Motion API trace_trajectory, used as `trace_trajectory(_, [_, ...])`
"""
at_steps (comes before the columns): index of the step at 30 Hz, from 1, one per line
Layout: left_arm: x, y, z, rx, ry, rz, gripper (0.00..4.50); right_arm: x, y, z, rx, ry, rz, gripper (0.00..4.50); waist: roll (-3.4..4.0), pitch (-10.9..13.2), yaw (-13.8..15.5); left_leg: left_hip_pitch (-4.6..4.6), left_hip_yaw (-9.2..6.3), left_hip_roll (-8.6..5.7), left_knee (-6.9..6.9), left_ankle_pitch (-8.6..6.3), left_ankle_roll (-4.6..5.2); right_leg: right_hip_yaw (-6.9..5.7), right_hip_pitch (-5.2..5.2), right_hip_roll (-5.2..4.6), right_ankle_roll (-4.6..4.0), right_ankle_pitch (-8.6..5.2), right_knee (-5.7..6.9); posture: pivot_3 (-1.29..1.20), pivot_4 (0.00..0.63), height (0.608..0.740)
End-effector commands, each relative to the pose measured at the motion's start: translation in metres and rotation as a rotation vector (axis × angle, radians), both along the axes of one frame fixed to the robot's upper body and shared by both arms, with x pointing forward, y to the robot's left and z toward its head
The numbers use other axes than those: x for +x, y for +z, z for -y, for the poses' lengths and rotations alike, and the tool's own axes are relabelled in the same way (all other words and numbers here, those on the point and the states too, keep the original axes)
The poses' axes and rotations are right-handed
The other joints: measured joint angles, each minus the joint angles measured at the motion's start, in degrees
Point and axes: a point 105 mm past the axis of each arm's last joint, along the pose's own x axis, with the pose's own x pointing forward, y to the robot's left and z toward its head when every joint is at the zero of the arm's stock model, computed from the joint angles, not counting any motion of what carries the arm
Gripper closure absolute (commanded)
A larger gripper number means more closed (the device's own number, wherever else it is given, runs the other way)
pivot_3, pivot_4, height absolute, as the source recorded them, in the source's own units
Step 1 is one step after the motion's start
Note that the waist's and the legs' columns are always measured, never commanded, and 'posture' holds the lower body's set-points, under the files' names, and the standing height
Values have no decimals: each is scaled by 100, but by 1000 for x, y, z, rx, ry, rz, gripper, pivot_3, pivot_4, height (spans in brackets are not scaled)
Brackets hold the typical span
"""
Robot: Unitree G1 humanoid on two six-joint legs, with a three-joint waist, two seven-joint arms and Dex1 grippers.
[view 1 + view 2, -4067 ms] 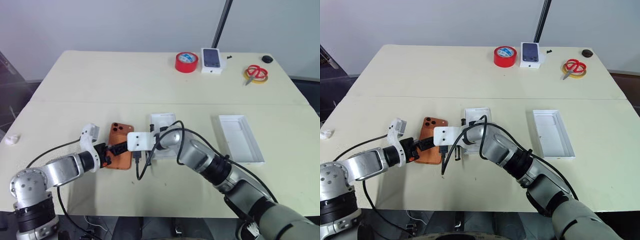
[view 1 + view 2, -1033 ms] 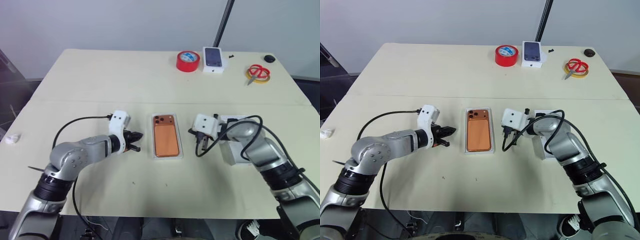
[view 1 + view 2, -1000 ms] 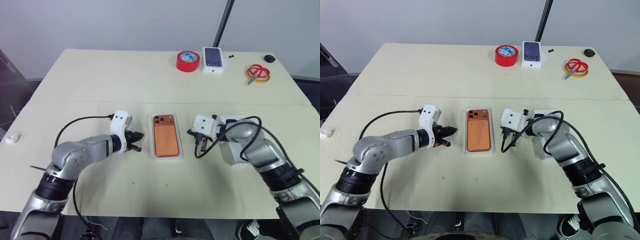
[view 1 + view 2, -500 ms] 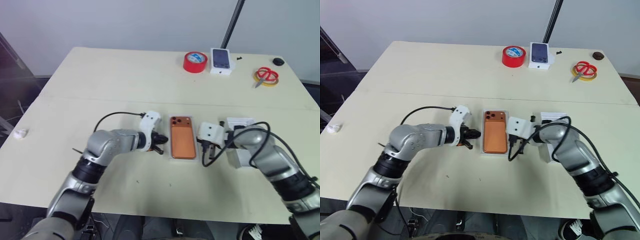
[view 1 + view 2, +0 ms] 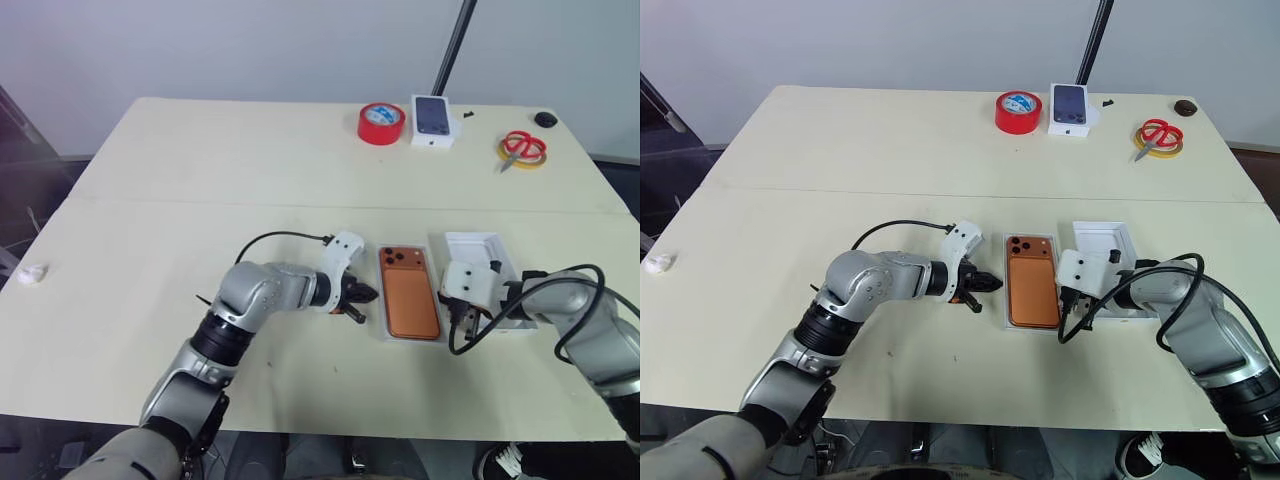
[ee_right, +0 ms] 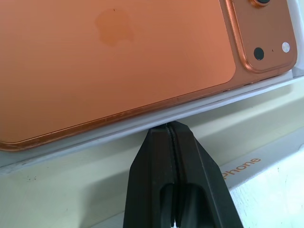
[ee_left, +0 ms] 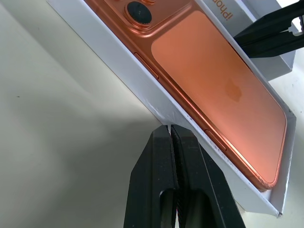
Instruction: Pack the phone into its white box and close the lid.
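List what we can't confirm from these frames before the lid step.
- The white box floor: covered by the phone in every view.
- The lid: its near end sits behind the right gripper mount and cable in the eye views, so its full outline can't be seen.
- Contact: left gripper tips, shut, sit at the box wall; touching or just short can't be told. Same for the right gripper.
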Motion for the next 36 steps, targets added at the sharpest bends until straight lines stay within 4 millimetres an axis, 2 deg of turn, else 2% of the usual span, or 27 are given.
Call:
trace_trajectory(1, [4,16,-13,-38,15,36,4434,-4,25,4,23,-2,20,4241,1,0,-1,0,0,0,0,0,0,0,0,0,0,0,0,0,150,732])
trace_trajectory(3, [4,18,-25,-44,41,44,4457,-12,35,5,39,15,-5,3773,1,1,-10,0,0,2,0,0,0,0,-1,1,0,0,1,0,150,732])
trace_trajectory(8, [6,30,-61,-68,114,157,4457,-9,56,17,89,-78,-6,1291,3,0,-33,2,0,12,-1,0,0,0,0,2,0,0,3,0,150,732])
trace_trajectory(12, [5,33,-87,22,96,399,4457,-1,58,27,181,-249,-79,1291,3,0,-55,2,1,18,0,1,-1,0,1,-4,-1,0,4,0,150,732])
trace_trajectory(14, [-1,32,-92,28,52,461,4457,6,54,28,229,-348,-109,1291,6,-2,-81,4,2,20,-2,1,-1,1,1,-4,-2,0,5,0,150,732])
trace_trajectory(20, [-30,35,-83,3,-170,683,4457,19,43,26,299,-589,-191,1291,7,-1,-73,-4,4,21,-3,0,-1,2,-8,-13,-4,-1,4,0,150,732])
trace_trajectory(25, [-48,39,-73,-115,-253,686,4457,18,39,24,303,-741,-244,1291,9,-1,-73,-4,9,21,-3,0,1,7,-9,-15,-4,-1,4,0,150,732])
trace_trajectory(29, [-59,37,-70,-156,-314,670,4457,16,34,23,308,-779,-268,1291,10,-2,-85,-5,9,21,-3,-3,4,7,-10,-10,-3,0,4,0,150,732])
trace_trajectory(32, [-60,29,-70,-136,-336,662,4457,16,29,21,332,-785,-285,2543,10,-2,-102,-4,9,20,-3,-3,6,7,-10,-4,-2,0,4,0,150,732])
trace_trajectory(34, [-58,26,-71,-124,-333,665,4457,17,29,20,359,-790,-290,3655,10,-2,-101,-3,9,20,-3,-3,6,7,-10,-1,-2,0,5,0,150,732])
trace_trajectory(36, [-57,27,-70,-134,-325,664,4457,18,31,20,388,-801,-291,4418,10,-2,-98,-3,9,19,-3,-3,6,7,-10,0,-2,0,6,0,150,732])
